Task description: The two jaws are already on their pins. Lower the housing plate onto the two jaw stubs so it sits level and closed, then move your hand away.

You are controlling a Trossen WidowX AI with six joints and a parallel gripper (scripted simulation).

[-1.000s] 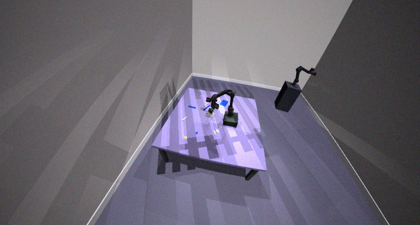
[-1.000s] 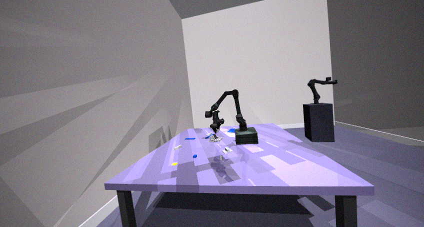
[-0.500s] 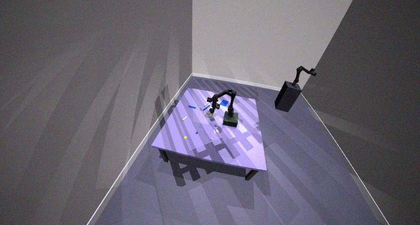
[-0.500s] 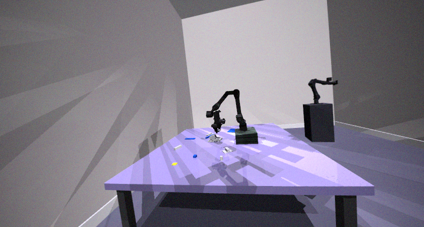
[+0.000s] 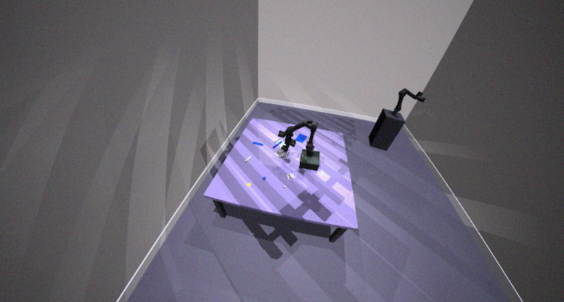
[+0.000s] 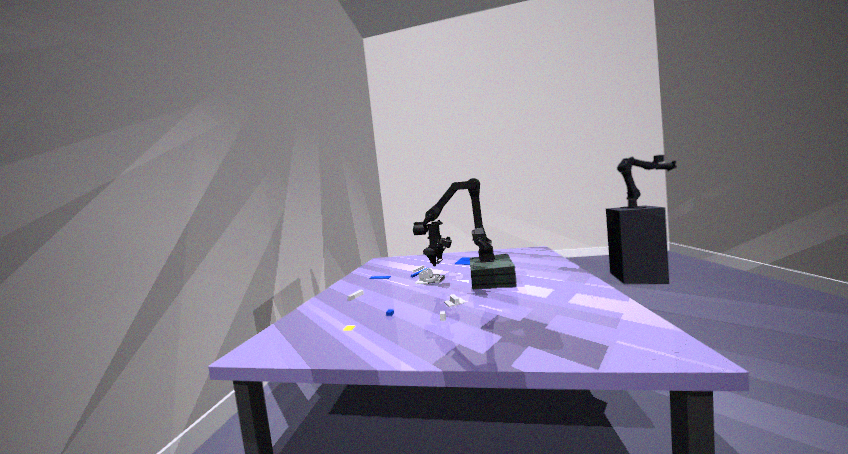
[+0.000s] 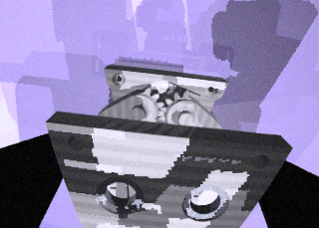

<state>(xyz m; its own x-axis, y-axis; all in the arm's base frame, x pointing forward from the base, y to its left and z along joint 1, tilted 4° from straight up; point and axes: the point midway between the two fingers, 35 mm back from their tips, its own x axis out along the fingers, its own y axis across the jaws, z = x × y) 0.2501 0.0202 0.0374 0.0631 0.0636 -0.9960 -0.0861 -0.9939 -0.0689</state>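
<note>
My gripper (image 5: 284,148) (image 6: 433,262) (image 7: 164,151) is shut on the grey-white housing plate (image 7: 140,150), which spans between the black fingers in the wrist view. The plate has two large round holes and smaller holes near its upper corners. Beyond its top edge, the two jaws (image 7: 142,108) (image 7: 185,114) stand side by side with toothed parts between them, in front of the base plate's pale far edge (image 7: 194,83). The housing plate hides the near part of the jaws. Whether it touches the stubs cannot be told. In the top and exterior views the assembly is small below my gripper.
A blue bar (image 5: 257,144) (image 6: 380,277), another blue bar (image 5: 277,144) and a blue square (image 5: 300,138) lie behind or beside the assembly. A white bar (image 5: 248,159), blue block (image 5: 264,177), yellow piece (image 5: 249,184) and white bracket (image 5: 290,176) lie nearer the front. My arm's dark base (image 6: 493,272) stands right.
</note>
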